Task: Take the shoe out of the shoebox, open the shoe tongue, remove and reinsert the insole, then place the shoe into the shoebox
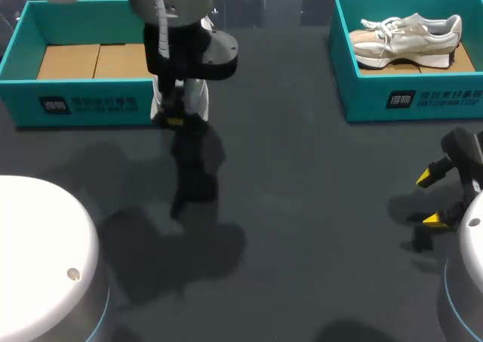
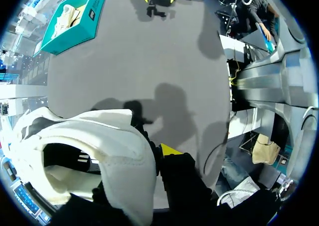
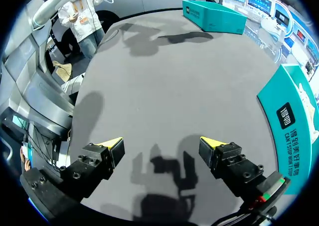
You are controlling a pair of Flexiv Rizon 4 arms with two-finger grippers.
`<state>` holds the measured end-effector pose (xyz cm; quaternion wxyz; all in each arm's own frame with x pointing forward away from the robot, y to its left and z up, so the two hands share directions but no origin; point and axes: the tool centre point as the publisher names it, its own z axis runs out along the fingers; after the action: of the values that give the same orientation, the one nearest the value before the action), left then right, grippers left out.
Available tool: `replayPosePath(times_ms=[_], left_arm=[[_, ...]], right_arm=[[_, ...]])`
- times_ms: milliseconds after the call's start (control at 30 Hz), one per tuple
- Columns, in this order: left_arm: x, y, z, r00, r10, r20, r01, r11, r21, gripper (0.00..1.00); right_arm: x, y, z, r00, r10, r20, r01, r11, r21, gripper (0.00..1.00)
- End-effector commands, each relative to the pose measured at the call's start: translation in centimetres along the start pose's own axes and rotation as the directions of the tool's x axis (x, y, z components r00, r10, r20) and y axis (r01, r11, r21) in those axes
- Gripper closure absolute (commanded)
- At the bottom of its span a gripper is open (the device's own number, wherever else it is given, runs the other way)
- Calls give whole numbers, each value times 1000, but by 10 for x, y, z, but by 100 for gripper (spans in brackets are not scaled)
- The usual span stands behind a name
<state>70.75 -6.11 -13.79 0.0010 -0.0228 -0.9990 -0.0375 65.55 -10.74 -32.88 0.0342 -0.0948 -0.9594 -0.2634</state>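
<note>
A white shoe [image 1: 183, 98] hangs over the dark table in front of the left teal shoebox [image 1: 23, 78], whose cardboard floor is bare. My left gripper [image 1: 175, 120] is shut on it. In the left wrist view the white shoe [image 2: 94, 151] fills the space beside the one yellow fingertip [image 2: 169, 149] that shows; the other is hidden behind the shoe. A second, beige-and-white shoe [image 1: 407, 38] lies in the right teal shoebox [image 1: 411, 100]. My right gripper [image 1: 432, 200] stands open over the table's right side, nothing between its fingers [image 3: 113, 145].
The right shoebox [image 3: 291, 123] stands close beside my right gripper [image 3: 162, 148], and the left shoebox [image 3: 214, 17] is far to the left of it. Dark grey table [image 1: 302, 206] lies between the boxes. White arm bases sit at both front corners.
</note>
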Motion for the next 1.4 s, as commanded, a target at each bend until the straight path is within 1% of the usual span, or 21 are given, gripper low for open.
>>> replayPosePath(times_ms=[33,300,433,500,567,600,667,767,900,967,1100,1333,1400], left_arm=[[5,30,-4,1000,1,10,-2,1000,30,100],[3,31,-5,1000,9,11,-10,999,32,100],[-14,49,-14,1000,10,19,-11,999,35,100],[-25,62,-17,1000,0,28,-1,999,36,100],[-40,77,-16,999,-40,30,40,999,17,100],[-47,85,-16,999,-43,16,42,999,20,100],[-62,102,-14,997,-76,25,76,997,-4,100],[-85,129,-11,996,-85,29,85,996,-6,100],[-115,171,-11,995,-102,-8,102,994,42,100],[-129,189,-11,996,-91,15,90,995,34,100],[-153,222,-10,998,-65,10,65,997,29,100],[-196,268,2,1000,24,-2,-24,1000,4,100],[-208,280,5,999,46,-19,-46,999,11,100]], right_arm=[[1,0,0,1000,1,3,-1,1000,3,0],[1,0,0,1000,1,3,-1,1000,3,0],[1,0,0,1000,1,3,-1,1000,3,0],[1,0,0,1000,1,3,-1,1000,3,0],[1,0,0,1000,1,3,-1,1000,3,0],[1,0,0,1000,1,3,-1,1000,3,0],[1,0,0,1000,1,3,-1,1000,3,0],[1,0,0,1000,1,3,-1,1000,3,0],[1,0,0,1000,1,3,-1,1000,3,0],[1,0,0,1000,1,3,-1,1000,3,0],[1,0,0,1000,1,3,-1,1000,3,0],[1,0,0,1000,1,3,-1,1000,3,0],[1,0,0,1000,1,3,-1,1000,3,0]])
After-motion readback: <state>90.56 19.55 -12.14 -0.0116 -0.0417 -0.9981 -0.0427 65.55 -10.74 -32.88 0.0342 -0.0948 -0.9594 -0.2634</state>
